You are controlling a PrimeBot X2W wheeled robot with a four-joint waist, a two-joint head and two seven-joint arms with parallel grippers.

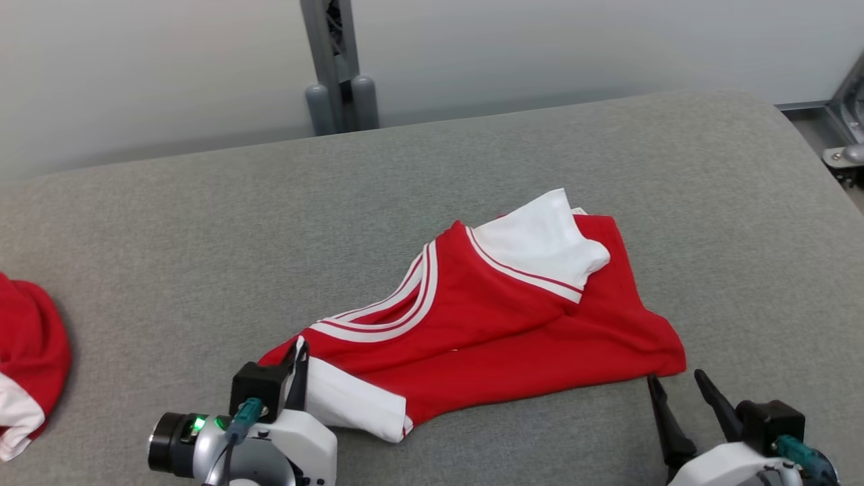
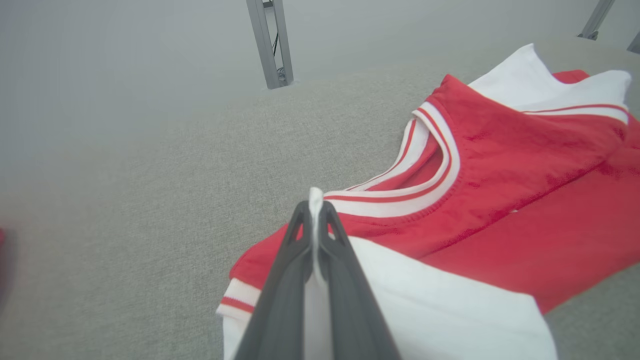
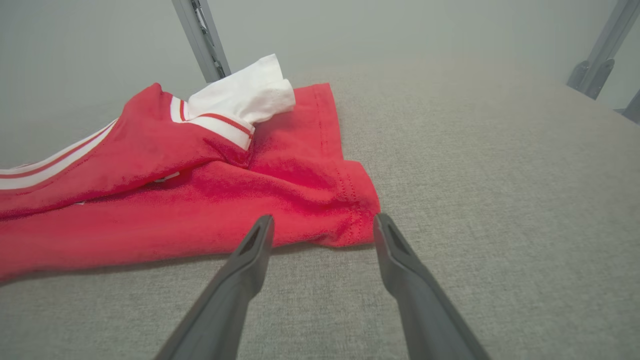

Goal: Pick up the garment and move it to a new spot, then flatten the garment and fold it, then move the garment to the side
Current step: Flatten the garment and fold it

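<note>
Garments: two on show; the red garment (image 1: 513, 317) with white striped trim lies rumpled across the middle of the grey surface (image 1: 202, 236); a second red-and-white cloth (image 1: 27, 351) sits bunched at the far left edge, well apart from it
Grippers: two, one at each near corner of the garment
Left gripper (image 1: 301, 349): jaws pinched tight on a fold of white fabric at the garment's near left corner (the left wrist view shows a thin white sliver squeezed between the dark fingers (image 2: 280, 280)); the white panel spreads out just beside it
Right gripper (image 1: 675, 376): jaws spread wide and holding nothing; the tips sit just short of the garment's near right hem corner; in the right wrist view the red hem lies right between the two fingertips (image 3: 260, 235)
Posts: one grey metal post (image 1: 334, 61) stands behind the far edge; a metal bracket (image 1: 844, 128) shows at the far right corner
In the way: the garment's own folds; the striped neckline lies doubled over the red body, and a white sleeve (image 1: 540, 236) rests on top at the far end
</note>
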